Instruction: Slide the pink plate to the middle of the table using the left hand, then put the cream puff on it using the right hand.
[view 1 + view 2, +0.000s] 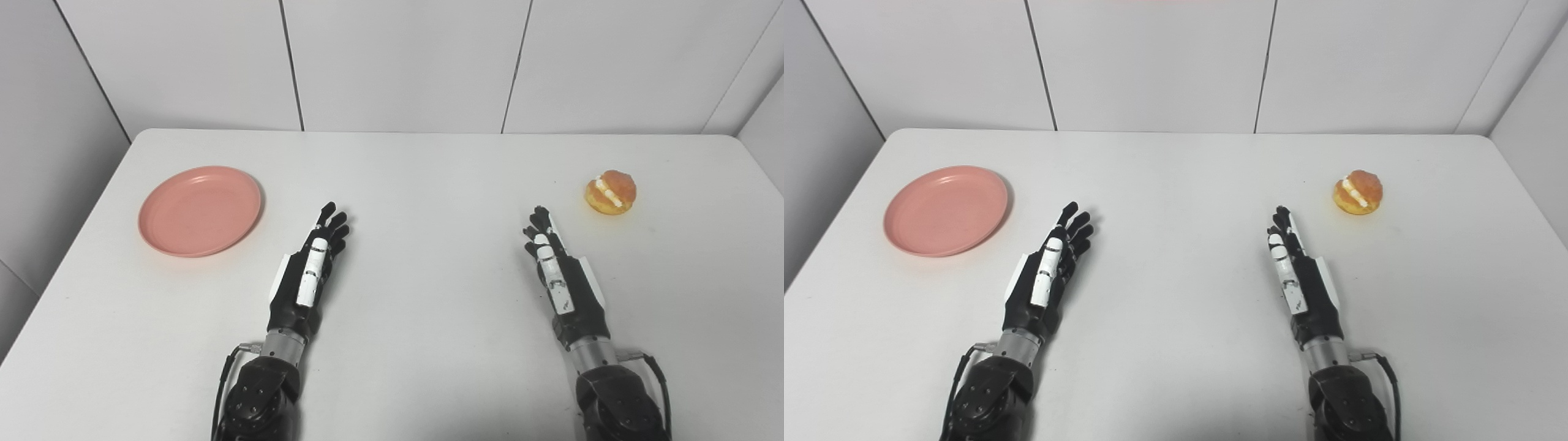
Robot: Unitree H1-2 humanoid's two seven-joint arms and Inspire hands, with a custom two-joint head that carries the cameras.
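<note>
A pink plate (200, 210) lies flat on the left side of the white table (429, 184). A golden cream puff (610, 192) with a white cream band sits at the far right. My left hand (312, 269) rests low over the table to the right of the plate, apart from it, fingers stretched forward and holding nothing. My right hand (557, 269) is likewise extended and open, a short way left of and nearer than the cream puff, not touching it.
Grey wall panels (398, 61) close off the table at the back and both sides. Bare tabletop lies between the two hands.
</note>
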